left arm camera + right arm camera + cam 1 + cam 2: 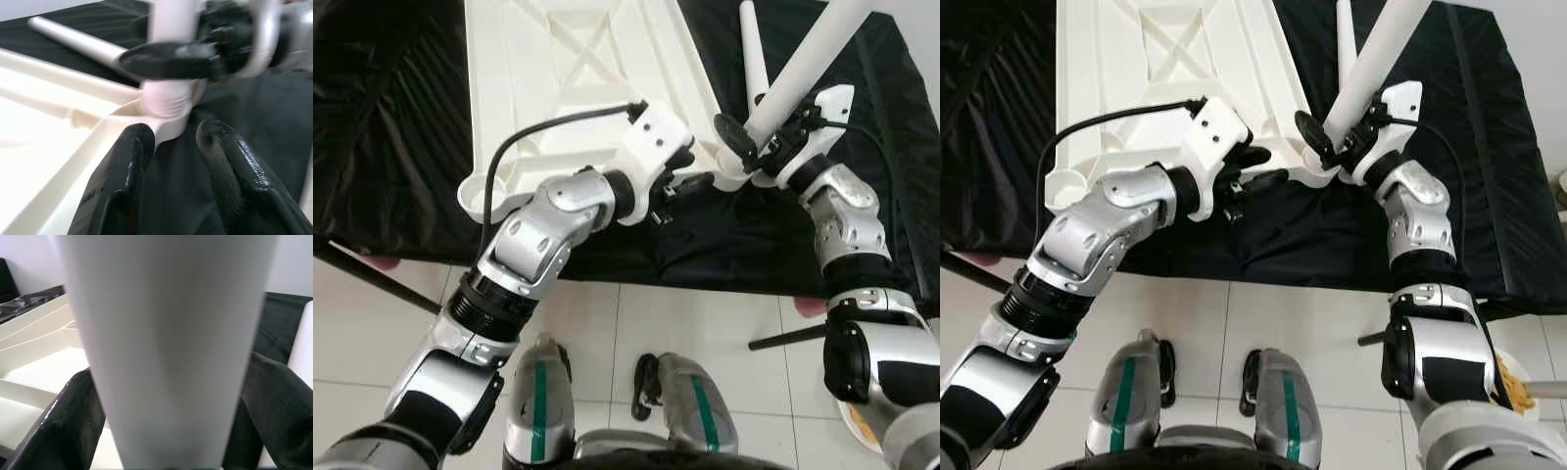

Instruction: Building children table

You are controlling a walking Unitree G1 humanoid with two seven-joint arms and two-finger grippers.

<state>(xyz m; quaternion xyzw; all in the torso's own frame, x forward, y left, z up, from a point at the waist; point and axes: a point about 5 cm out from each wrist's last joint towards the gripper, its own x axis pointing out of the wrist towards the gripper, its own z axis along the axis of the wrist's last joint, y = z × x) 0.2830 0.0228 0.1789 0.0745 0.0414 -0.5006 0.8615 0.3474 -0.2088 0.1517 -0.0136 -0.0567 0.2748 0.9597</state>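
Right gripper (766,137) clamped on the leg (800,66), threaded end at the tabletop's (538,69) near-right corner socket (166,105). Left gripper (171,161) open just beside the socket. Leg tilted: cross-threading risk.

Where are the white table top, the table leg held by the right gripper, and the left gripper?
White table top (524,59), left eye view: flat panel beside the cross ribs.
Table leg (803,61), left eye view: middle of its shaft.
Left gripper (171,161), left wrist view: gap between its open fingertips.
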